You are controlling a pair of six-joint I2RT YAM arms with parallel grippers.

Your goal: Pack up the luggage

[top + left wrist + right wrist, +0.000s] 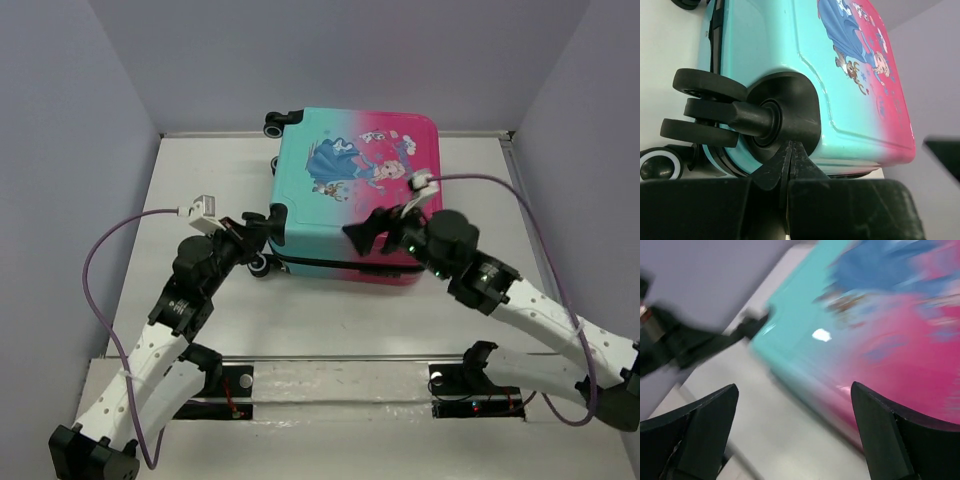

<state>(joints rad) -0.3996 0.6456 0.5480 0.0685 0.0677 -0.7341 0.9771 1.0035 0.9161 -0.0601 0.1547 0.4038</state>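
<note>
Item: luggage (350,190), a child's hard-shell suitcase, teal fading to pink, with a princess print.
Location: lying flat on the desk (200,320), towards the far middle, printed side up, wheels on its left end.
Container state: closed, with the dark zip seam (320,265) running along the near side.
Contents: hidden, so what is packed cannot be told.
Left end effector (262,222): fingers pressed together with nothing between them, tips (791,150) right at the black wheel housing (790,110) on the near-left corner, beside the twin wheel (705,107).
Right end effector (372,228): spread wide and holding nothing, over the near edge of the shell, right of centre. Its wrist view is blurred.
Step in hand (judged): steadying the case to work the near seam.
Handling advice: brace the left corner gently, since a wheeled shell will likely slide or pivot. Bring the right fingers squarely onto the seam rather than the slick printed face.
</note>
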